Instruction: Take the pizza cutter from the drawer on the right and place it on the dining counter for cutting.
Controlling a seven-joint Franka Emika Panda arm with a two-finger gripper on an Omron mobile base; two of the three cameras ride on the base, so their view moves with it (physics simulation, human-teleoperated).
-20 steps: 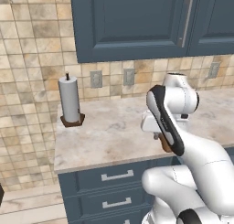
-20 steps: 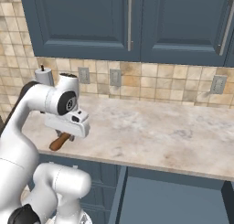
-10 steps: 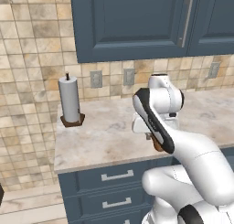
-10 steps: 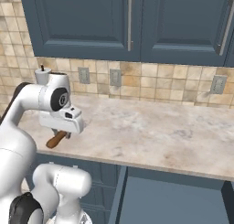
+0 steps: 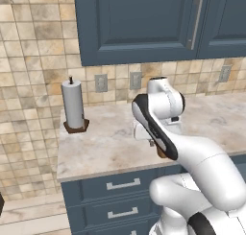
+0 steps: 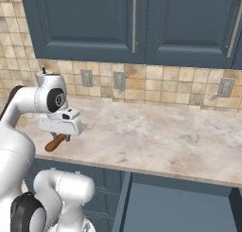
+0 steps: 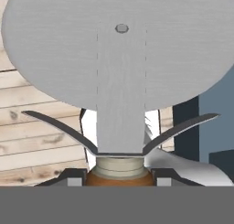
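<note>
over the front edge of the marbled worktop [image 6: 156, 136], the gripper [image 6: 64, 137] is clamped on the pizza cutter [image 6: 55, 142], its brown handle poking out below the hand and its grey wheel [image 7: 121, 45] ahead of the fingertips [image 7: 73, 179].

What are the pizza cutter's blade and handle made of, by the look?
Pizza cutter: the round blade looks like brushed grey metal, with fine streaks and a centre rivet. The handle, seen in the right base view, looks like reddish-brown wood or wood-toned plastic; no grain shows. The tool is shut on it.

Marbled worktop [image 5: 115, 143]: paper-towel roll [image 5: 74, 109] upright at back left.
</note>
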